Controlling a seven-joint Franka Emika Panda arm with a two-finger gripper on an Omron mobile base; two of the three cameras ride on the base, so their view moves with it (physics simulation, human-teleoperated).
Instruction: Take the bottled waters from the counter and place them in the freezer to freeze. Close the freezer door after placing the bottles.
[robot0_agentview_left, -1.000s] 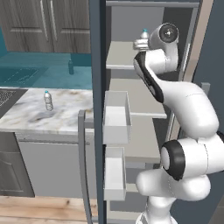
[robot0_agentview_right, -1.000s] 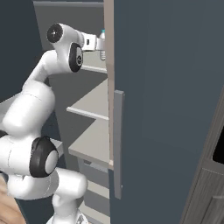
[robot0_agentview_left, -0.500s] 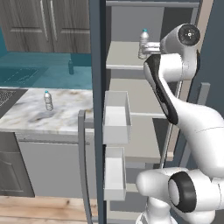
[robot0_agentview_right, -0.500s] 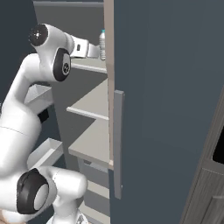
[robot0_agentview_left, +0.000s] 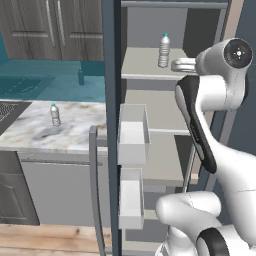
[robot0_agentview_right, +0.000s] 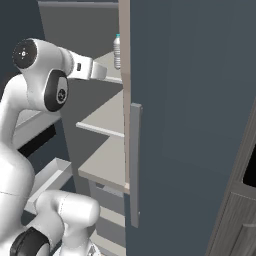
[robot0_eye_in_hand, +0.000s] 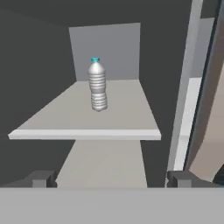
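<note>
In the hand view the jaws stand wide apart and hold nothing, their two dark tips at five and seven o'clock. Beyond them, toward twelve o'clock, one bottled water (robot0_eye_in_hand: 98, 85) stands upright on the top shelf (robot0_eye_in_hand: 127, 116) of the freezer (robot0_agentview_left: 150, 65). Past the open freezer door (robot0_agentview_left: 111, 150), at nine o'clock in the left base view, the second bottle (robot0_agentview_left: 55, 115) stands on the marble surface (robot0_agentview_left: 30, 132).

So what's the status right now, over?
Gripper open, empty. One bottle upright on freezer shelf, one bottle on counter. Path clear.
</note>
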